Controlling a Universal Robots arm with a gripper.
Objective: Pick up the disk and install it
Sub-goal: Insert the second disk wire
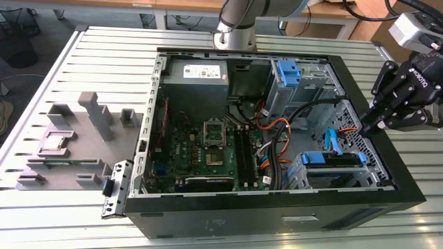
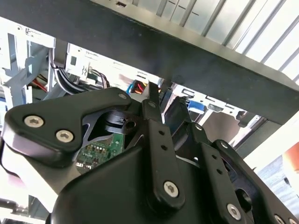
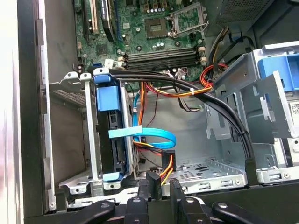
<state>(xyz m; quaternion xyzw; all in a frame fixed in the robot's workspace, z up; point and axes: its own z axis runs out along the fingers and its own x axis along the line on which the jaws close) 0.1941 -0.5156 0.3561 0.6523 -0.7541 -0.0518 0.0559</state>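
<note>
An open computer case [image 1: 277,145] lies on a slatted metal counter [image 1: 104,62], its green circuit board [image 1: 207,150] exposed. The black pincer [image 1: 369,127] hangs over the case's edge at the exterior view's right, near the blue-framed disk [image 1: 332,160] seated in its bay.

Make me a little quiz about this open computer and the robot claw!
1. True or false: the blue-framed disk sits in a metal cage inside the computer case.
2. What colour is the flat cable looping beside the disk? A pink, B light blue, C green.
3. Fill in: in the exterior view, the claw hangs over the case's ___ edge (that view's left or right).

Key: 1 true; 2 B; 3 right.
</note>
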